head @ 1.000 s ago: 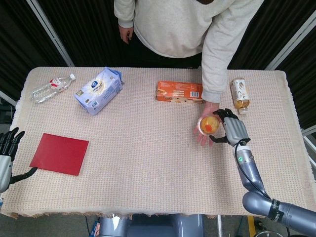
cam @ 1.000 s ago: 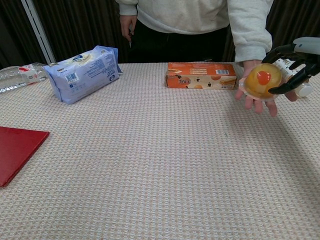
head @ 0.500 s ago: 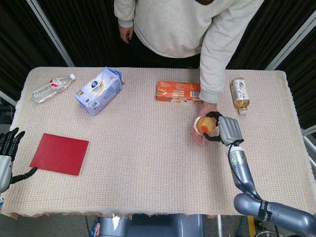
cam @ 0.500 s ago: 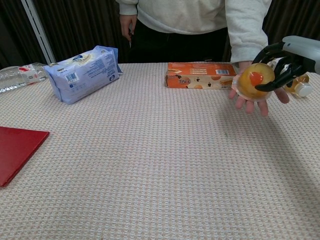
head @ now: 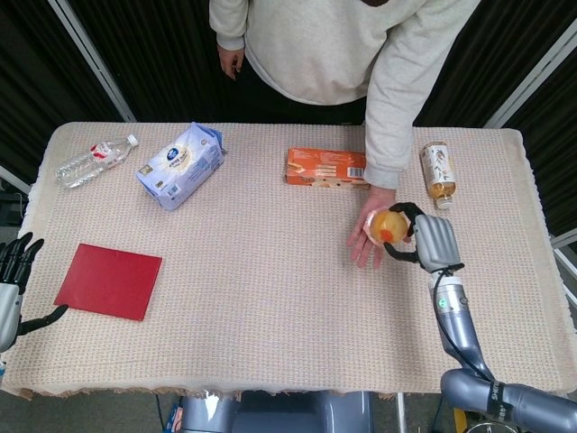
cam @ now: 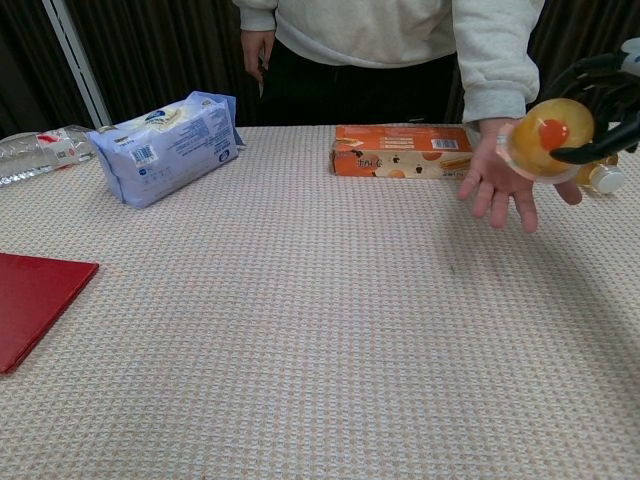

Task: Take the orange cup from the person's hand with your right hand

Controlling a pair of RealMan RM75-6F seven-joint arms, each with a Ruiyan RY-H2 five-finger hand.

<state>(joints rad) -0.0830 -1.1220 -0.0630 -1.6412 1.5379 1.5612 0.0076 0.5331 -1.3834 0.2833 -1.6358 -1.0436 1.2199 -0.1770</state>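
Note:
The orange cup [head: 387, 225] [cam: 548, 137] sits in my right hand [head: 427, 240] [cam: 600, 105], whose dark fingers wrap around it above the table. The person's hand [head: 369, 231] [cam: 497, 178] lies open and flat just left of the cup, fingers spread, partly behind it in the chest view. My left hand [head: 11, 280] hangs open off the table's left edge, holding nothing; the chest view does not show it.
An orange box [head: 328, 168] and a juice bottle [head: 437, 171] lie at the back near the person. A blue pack [head: 180, 164] and a water bottle [head: 93, 159] lie at the back left. A red folder [head: 109, 280] lies at front left.
My right hand closed round the cup, then drew it right and up off the person's palm. The person's hand now lies bare. The left hand stayed put.

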